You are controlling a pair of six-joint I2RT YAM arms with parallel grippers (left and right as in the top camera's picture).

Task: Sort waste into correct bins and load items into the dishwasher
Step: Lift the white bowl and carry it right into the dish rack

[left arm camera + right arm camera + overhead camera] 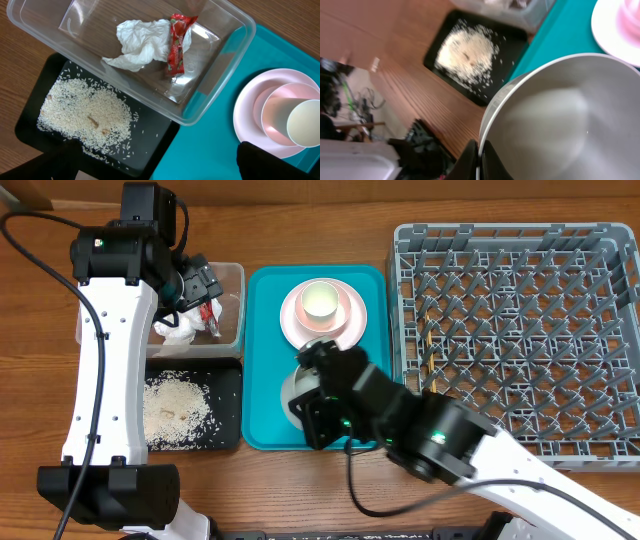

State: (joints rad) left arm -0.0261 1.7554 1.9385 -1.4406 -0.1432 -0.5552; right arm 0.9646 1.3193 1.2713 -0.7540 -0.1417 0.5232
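Observation:
My right gripper is shut on the rim of the white bowl, which is tilted over the teal serving tray. From overhead the bowl shows beside that gripper. The pale pink plate carries the white cup. My left gripper hangs open and empty above the clear tub, which holds the crumpled napkin and the red wrapper. Loose rice lies in the black tray. The grey dish rack stands at the right.
A thin tan stick, perhaps the chopsticks, lies among the rack's left pegs. The left arm's white link runs along the table's left side beside the bins. Bare wood table shows behind the trays.

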